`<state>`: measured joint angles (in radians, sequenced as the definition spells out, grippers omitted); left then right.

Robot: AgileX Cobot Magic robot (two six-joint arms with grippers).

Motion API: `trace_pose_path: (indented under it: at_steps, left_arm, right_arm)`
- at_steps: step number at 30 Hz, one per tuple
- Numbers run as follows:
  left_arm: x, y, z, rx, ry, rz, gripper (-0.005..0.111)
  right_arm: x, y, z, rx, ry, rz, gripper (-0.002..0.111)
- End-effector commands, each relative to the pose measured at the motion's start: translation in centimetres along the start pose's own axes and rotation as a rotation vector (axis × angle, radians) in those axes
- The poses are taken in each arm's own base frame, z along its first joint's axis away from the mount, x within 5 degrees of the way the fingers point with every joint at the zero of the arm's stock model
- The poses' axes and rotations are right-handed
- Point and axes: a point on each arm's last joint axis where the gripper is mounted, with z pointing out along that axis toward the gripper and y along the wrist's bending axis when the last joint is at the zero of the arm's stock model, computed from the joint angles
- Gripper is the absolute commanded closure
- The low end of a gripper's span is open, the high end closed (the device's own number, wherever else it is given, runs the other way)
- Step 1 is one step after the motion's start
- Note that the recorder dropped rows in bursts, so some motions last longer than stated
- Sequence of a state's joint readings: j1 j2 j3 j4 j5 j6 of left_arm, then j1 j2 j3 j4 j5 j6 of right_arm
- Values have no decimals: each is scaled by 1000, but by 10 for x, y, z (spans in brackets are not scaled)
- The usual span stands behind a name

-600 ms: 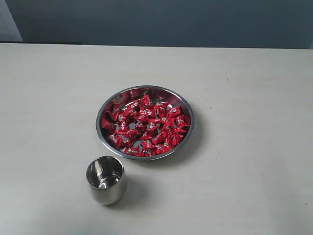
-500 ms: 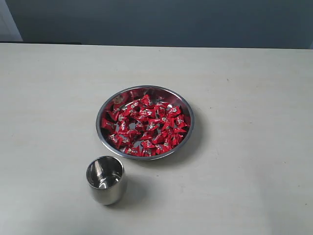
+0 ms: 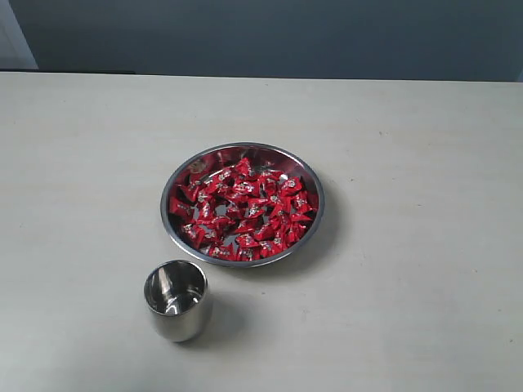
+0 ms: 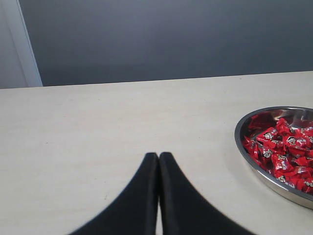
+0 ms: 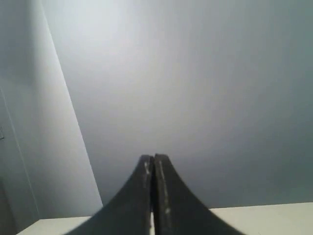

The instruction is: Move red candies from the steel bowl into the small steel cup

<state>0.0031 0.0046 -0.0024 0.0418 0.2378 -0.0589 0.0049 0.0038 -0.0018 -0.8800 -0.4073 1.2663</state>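
The steel bowl [image 3: 304, 168] sits mid-table, filled with red candies [image 3: 243, 209]. The small steel cup [image 3: 175, 300] stands upright and empty-looking near the front, left of the bowl. Neither arm shows in the exterior view. In the left wrist view my left gripper [image 4: 158, 156] is shut with nothing between its black fingers, over bare table; the steel bowl [image 4: 243, 149] with red candies [image 4: 281, 147] lies apart from it at the frame edge. My right gripper [image 5: 154, 158] is shut and empty, raised and facing the grey wall; no task object appears there.
The pale table [image 3: 425, 147] spreads wide around the bowl and cup. A dark grey wall [image 3: 270, 37] runs behind its far edge, with a white strip [image 3: 15, 37] at the far left corner.
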Motion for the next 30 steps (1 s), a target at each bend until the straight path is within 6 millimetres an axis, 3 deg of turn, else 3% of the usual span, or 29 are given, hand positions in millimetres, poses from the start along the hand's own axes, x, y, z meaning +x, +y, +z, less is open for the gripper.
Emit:
trace_pose_path:
  at_steps: [1, 8, 14, 17, 20, 25, 30]
  left_arm:
    - [0, 0, 0, -4, -8, -2, 106]
    - [0, 0, 0, -4, -8, -2, 106]
    - [0, 0, 0, -4, -8, -2, 106]
    - [0, 0, 0, -4, -8, -2, 106]
    - [0, 0, 0, -4, -8, -2, 106]
    - [0, 0, 0, -4, -8, -2, 106]
    - [0, 0, 0, -4, -8, -2, 106]
  right_arm:
    - [0, 2, 0, -18, -5, 12, 109]
    - [-9, 11, -2, -133, -98, 131, 109]
    - [-4, 0, 2, -8, -44, 169, 109]
    - [-18, 0, 15, 44, 16, 98, 109]
    - [-40, 3, 41, 49, 106, -41, 109]
    - [-76, -4, 122, 22, 271, -201, 109]
    - [-64, -23, 212, -126, 472, -151, 109]
